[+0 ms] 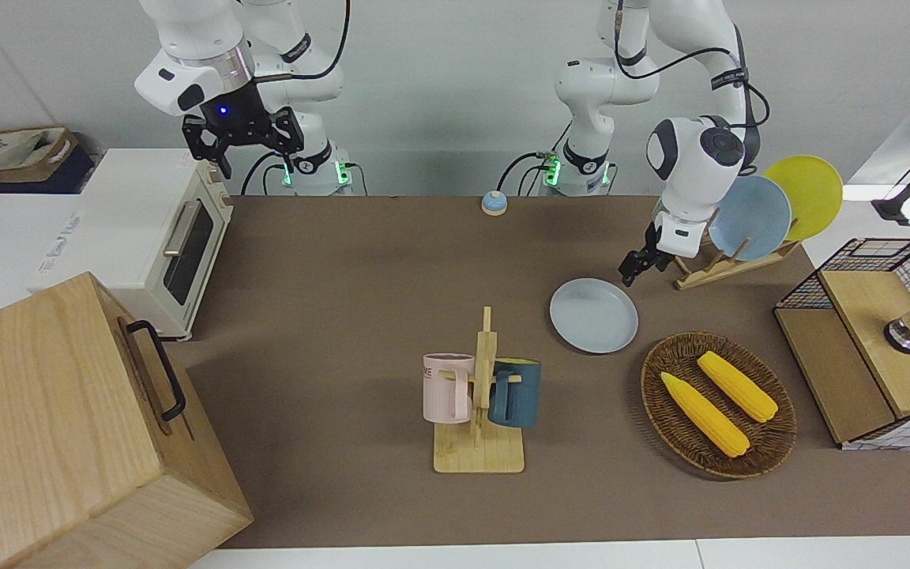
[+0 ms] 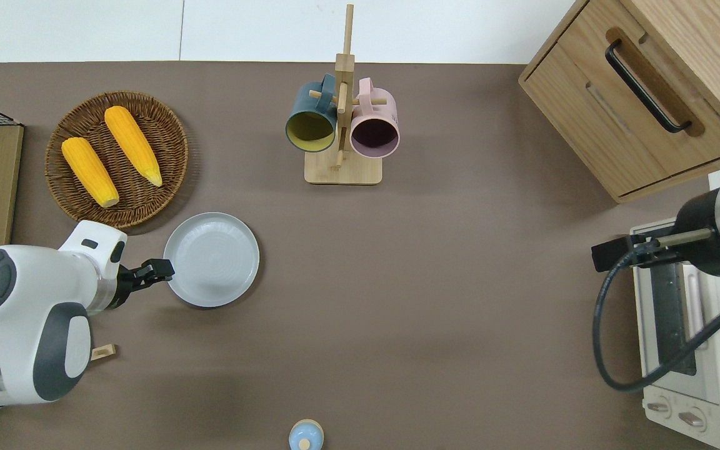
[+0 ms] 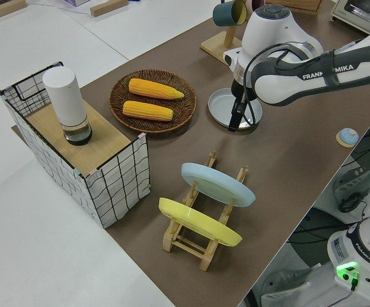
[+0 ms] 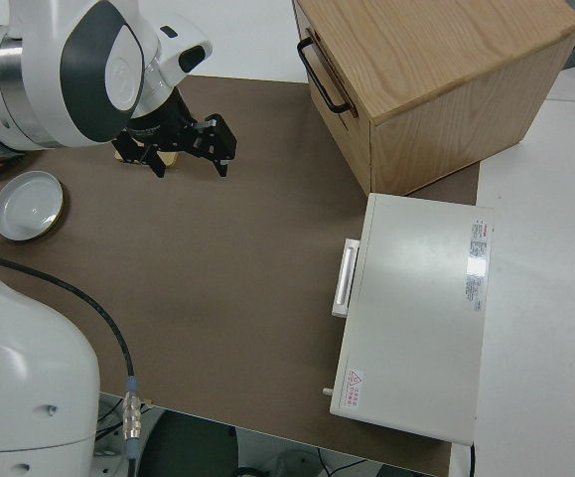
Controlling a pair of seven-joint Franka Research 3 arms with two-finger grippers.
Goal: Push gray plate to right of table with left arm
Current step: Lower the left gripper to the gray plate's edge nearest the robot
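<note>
The gray plate [image 1: 593, 316] [image 2: 213, 259] [image 3: 220, 105] [image 4: 27, 204] lies flat on the brown table [image 1: 344, 276], toward the left arm's end. My left gripper [image 1: 629, 273] [image 2: 161, 270] [image 3: 234, 125] is low at the table, its fingers open and its tip at the plate's rim on the side toward the left arm's end. Whether it touches the rim I cannot tell. The right arm is parked, and its gripper [image 1: 256, 158] [image 4: 188, 159] is open and holds nothing.
A wicker basket [image 2: 172, 125] with two corn cobs sits just farther from the robots than the plate. A mug rack [image 2: 342, 169] holds a pink and a blue mug. A dish rack [image 1: 727, 265] carries a sky-blue and a yellow plate. Toaster oven [image 1: 163, 237], wooden cabinet [image 1: 52, 427], small bell [image 1: 494, 203].
</note>
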